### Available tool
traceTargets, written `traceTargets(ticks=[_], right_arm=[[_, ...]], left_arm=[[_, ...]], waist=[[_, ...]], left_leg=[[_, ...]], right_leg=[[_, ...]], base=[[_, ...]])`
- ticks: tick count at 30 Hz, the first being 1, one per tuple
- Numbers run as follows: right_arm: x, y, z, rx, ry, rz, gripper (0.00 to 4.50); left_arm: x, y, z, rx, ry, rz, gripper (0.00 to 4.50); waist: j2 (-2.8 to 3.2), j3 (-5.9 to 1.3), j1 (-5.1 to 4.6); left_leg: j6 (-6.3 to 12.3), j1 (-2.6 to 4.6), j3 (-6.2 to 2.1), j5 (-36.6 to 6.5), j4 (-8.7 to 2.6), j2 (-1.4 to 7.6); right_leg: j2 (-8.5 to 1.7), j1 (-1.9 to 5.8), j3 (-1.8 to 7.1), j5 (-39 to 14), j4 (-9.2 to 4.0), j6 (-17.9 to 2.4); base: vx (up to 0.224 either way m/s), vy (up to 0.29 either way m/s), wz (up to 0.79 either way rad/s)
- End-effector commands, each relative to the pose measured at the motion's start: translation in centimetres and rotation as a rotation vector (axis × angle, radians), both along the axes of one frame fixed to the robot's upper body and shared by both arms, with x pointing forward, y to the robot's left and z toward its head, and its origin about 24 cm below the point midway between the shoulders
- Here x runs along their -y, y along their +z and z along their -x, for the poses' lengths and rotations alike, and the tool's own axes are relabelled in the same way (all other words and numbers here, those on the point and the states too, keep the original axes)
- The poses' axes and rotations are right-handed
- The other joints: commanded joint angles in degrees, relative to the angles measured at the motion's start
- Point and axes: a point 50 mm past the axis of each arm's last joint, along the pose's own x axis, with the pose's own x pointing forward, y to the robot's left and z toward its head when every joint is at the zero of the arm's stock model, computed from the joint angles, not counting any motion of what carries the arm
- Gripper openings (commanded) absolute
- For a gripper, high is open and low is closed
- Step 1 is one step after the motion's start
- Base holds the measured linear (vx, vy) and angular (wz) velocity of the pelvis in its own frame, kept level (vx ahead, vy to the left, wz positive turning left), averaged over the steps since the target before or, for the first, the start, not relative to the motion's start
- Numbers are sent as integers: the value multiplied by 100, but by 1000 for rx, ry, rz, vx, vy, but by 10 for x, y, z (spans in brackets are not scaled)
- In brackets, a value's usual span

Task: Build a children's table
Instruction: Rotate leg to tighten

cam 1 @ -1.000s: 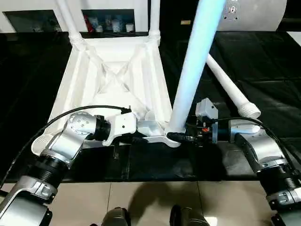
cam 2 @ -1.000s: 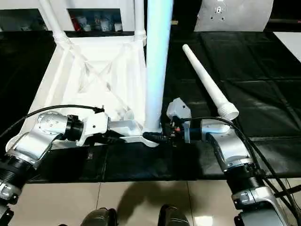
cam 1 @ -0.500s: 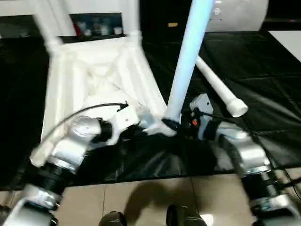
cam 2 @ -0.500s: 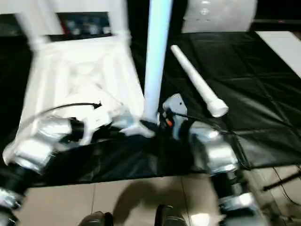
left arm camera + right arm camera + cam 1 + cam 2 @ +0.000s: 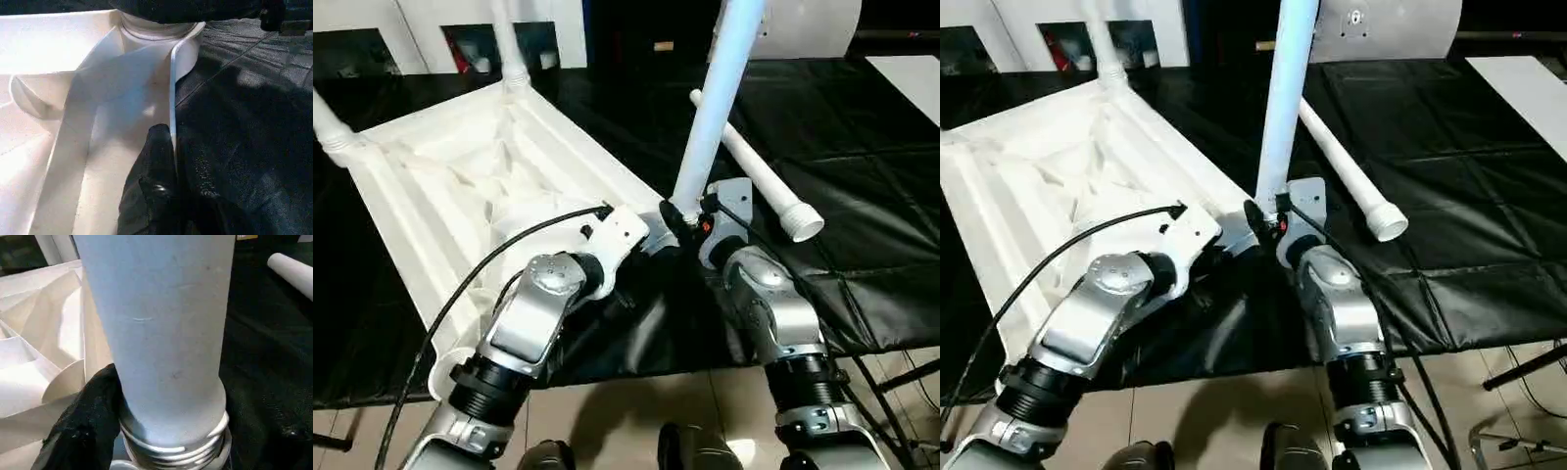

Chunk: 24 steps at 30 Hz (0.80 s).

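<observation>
The children's table top [image 5: 440,186] lies upside down on a black cloth, its ribbed underside facing up. Two white legs [image 5: 512,59] [image 5: 328,122] stand in its far corner sockets. A third leg [image 5: 715,108] stands upright in the near right corner socket [image 5: 161,29]. My right gripper [image 5: 680,223] is shut on that leg's base, one black finger [image 5: 93,421] lying against it just above the threads. My left gripper [image 5: 168,166] is shut on the top's thin rim [image 5: 172,112] beside that socket. Another leg [image 5: 754,171] lies loose on the cloth to the right.
The black cloth [image 5: 862,196] covers the low work surface and ends at a front edge over tiled floor [image 5: 636,411]. A pale rounded panel [image 5: 1391,24] and shelves stand at the back. A black cable [image 5: 460,294] loops over my left forearm.
The whole picture has swung and tilted, so the camera has moved. Both grippers keep their holds, left on the rim and right on the upright leg.
</observation>
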Motion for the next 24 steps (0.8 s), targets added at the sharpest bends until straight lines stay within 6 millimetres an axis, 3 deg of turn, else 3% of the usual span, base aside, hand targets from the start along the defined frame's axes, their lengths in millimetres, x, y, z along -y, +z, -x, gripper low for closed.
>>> traceTargets(ticks=[1,4,5,6,12,16,17,18,21,24], right_arm=[[-22,-16,12,-82,133,-37,360],[-17,-15,15,-55,169,-6,376],[-14,-14,16,-37,189,13,385],[-7,-14,18,-14,223,35,397],[28,-11,26,24,347,86,444],[42,-6,26,35,392,113,444],[49,-3,27,42,427,139,444],[54,0,27,50,454,163,444],[61,4,27,58,517,206,444],[65,7,27,59,579,247,444]], left_arm=[[0,18,-2,94,-39,20,0],[-7,15,-3,92,-62,-4,0],[-9,12,-3,93,-73,-22,0],[-14,10,-4,88,-86,-33,0],[-34,2,-7,74,-173,-73,0],[-40,2,-6,77,-264,-90,0],[-43,0,-5,72,-321,-106,0],[-46,-1,-4,64,-361,-118,0],[-51,-3,-1,45,-451,-136,0],[-54,-3,3,27,-539,-129,0]], waist=[[17,-451,44],[23,-441,40],[-7,-447,34],[19,-452,47],[-1,-446,70],[6,-452,85],[51,-468,106],[23,-471,123],[24,-483,183],[0,-518,229]], left_leg=[[590,-63,-41,-880,-374,198],[524,-59,-43,-958,-380,199],[517,-54,-35,-952,-384,207],[522,-39,-36,-917,-380,212],[610,-56,-40,-963,-383,213],[628,-45,-43,-955,-379,210],[609,-29,-45,-943,-377,226],[625,-30,-38,-934,-376,222],[643,-17,-28,-852,-373,226],[657,2,-20,-698,-368,253]], right_leg=[[-345,416,337,-1786,-468,-1000],[-338,406,339,-1917,-487,-925],[-335,409,346,-1920,-488,-929],[-334,398,349,-1897,-480,-935],[-343,417,357,-1968,-489,-925],[-345,408,346,-2030,-505,-950],[-349,410,353,-1990,-481,-969],[-342,411,355,-1954,-490,-958],[-346,406,363,-1851,-475,-1018],[-359,406,373,-1542,-412,-1200]], base=[[0,0,0],[0,0,0],[0,0,0],[0,0,0],[0,0,0],[0,0,0],[0,0,0],[0,0,0],[0,0,0],[0,0,0]])
